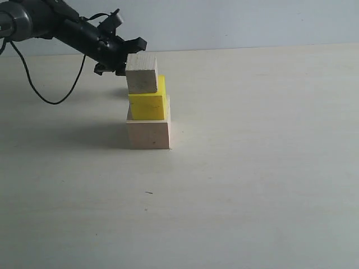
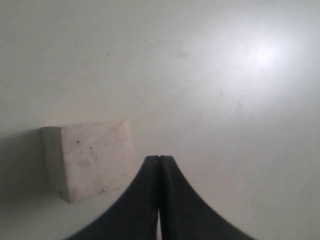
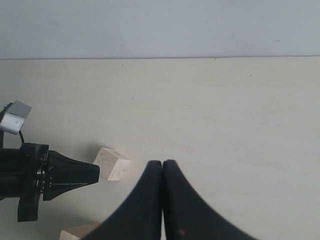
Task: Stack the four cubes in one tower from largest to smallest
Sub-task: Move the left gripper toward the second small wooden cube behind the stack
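We count four cubes. Three are stacked on the desk [image 1: 252,168]: large wooden cube [image 1: 148,134], yellow cube [image 1: 148,103], small wooden cube [image 1: 141,73]. The smallest cube [image 2: 87,160] lies on the desk beside the left tool [image 2: 159,159]. Left tool and right tool [image 3: 162,163] are both closed, empty.

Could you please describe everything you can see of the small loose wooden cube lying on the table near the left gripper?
The small loose cube is pale, bare-looking wood with faint grain, a few dark specks and crisp edges. It sits flat on the table, close beside the left gripper, whose fingers are shut and empty. Nothing holds it or lies on it; whether a finger brushes its side cannot be told.
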Robot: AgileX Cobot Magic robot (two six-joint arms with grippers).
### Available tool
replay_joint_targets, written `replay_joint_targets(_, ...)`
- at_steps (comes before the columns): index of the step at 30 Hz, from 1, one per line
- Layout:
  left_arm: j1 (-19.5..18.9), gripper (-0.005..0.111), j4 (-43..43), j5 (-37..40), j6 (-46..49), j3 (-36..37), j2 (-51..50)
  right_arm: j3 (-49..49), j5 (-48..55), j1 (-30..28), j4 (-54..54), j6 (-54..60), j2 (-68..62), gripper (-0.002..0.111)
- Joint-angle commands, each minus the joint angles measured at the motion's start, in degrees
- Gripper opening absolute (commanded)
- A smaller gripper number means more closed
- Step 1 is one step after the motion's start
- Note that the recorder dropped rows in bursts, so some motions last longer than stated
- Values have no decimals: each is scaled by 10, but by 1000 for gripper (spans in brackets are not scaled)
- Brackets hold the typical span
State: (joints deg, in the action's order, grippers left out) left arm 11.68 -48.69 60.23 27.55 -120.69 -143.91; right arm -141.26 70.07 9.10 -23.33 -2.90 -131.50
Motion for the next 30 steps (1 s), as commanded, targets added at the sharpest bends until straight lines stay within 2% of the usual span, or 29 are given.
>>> replay_joint_targets(1,1,0,36,-13,-16,-4,-1,-3,-1,-1,-8,-2,9,0)
replay_joint_targets(17,1,0,92,-22,-46,-4,-15,-3,-1,-1,-20,1,9,0)
replay_joint_targets(21,0,0,135,-23,-75,-4,-15,-3,-1,-1,-22,2,9,0)
replay_joint_targets(24,-7,0,175,-23,-104,-4,-15,-3,-1,-1,-22,3,9,0)
replay_joint_targets(30,-33,0,177,-21,-111,-4,-7,-3,-1,-1,-22,10,9,0)
